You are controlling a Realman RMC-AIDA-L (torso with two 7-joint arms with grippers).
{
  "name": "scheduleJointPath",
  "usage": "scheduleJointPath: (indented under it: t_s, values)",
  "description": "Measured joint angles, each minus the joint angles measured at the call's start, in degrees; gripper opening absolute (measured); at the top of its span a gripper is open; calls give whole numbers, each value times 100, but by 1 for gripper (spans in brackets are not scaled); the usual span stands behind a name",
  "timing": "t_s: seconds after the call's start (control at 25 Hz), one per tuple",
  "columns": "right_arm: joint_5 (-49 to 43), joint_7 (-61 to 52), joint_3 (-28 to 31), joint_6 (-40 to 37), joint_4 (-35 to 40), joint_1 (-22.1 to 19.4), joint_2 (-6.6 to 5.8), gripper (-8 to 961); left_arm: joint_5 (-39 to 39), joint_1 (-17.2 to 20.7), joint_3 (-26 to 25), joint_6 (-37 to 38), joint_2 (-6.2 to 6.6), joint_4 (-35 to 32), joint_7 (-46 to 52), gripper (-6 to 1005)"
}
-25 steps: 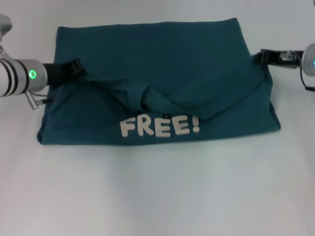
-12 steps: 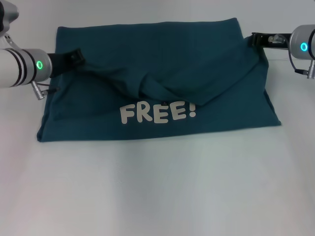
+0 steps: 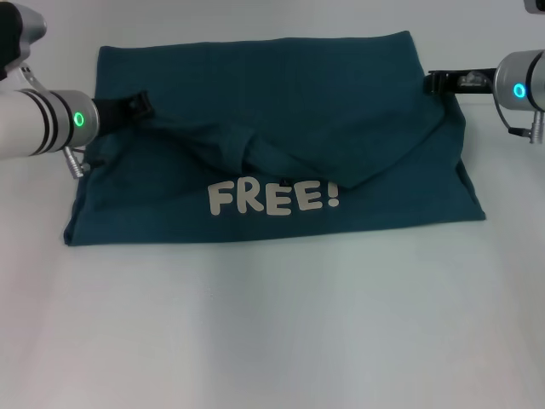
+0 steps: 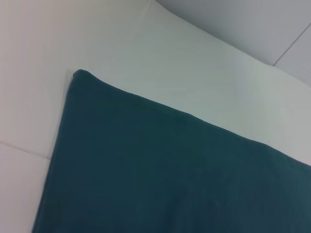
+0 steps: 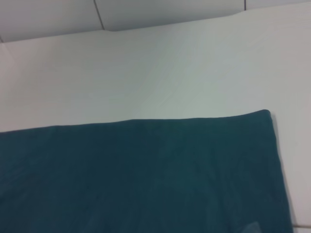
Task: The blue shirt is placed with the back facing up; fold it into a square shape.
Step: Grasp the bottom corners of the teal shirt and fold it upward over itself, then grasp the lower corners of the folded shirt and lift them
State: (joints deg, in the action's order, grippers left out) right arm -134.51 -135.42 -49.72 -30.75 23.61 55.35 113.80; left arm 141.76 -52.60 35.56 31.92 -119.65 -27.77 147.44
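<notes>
The blue shirt lies spread across the white table, with white "FREE!" lettering showing on its near part. A band of its fabric hangs in a sagging ridge between my two grippers. My left gripper is shut on the shirt at its left side. At the right edge, my right gripper is shut on the shirt too. Each wrist view shows only flat teal cloth, the shirt in the left one and the shirt in the right one, with a far corner and no fingers.
The white table stretches wide in front of the shirt and runs as a narrow strip behind its far edge. Table seams and a grey wall show beyond the shirt in the wrist views.
Both grippers have carried the held fabric toward the far side and slightly inward. The sagging ridge still lies right against the top of the lettering.
</notes>
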Motion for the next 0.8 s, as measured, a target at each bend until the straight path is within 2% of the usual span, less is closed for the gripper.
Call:
scheduleJointPath:
  t_s: [0.16, 0.44, 0.56, 0.68, 0.8]
  values:
    - [-15, -69, -7, 19, -16, -10, -69, 117, -3, 79, 21, -125, -37, -22, 160, 168]
    - [-259, -730, 75, -468, 48, -157, -364, 268, -80, 417, -22, 50, -69, -346, 528, 317]
    - [-2, -717, 353, -1154, 555, -573, -391, 333, -413, 850, -37, 413, -203, -932, 624, 402]
    - [550, -572, 557, -1921, 1241, -1148, -326, 555, -1008, 1331, -22, 791, -291, -1459, 596, 527]
    - [1383, -214, 682, -2716, 1600, -1712, -302, 663, -1676, 1756, -22, 1342, -211, -1653, 424, 650]
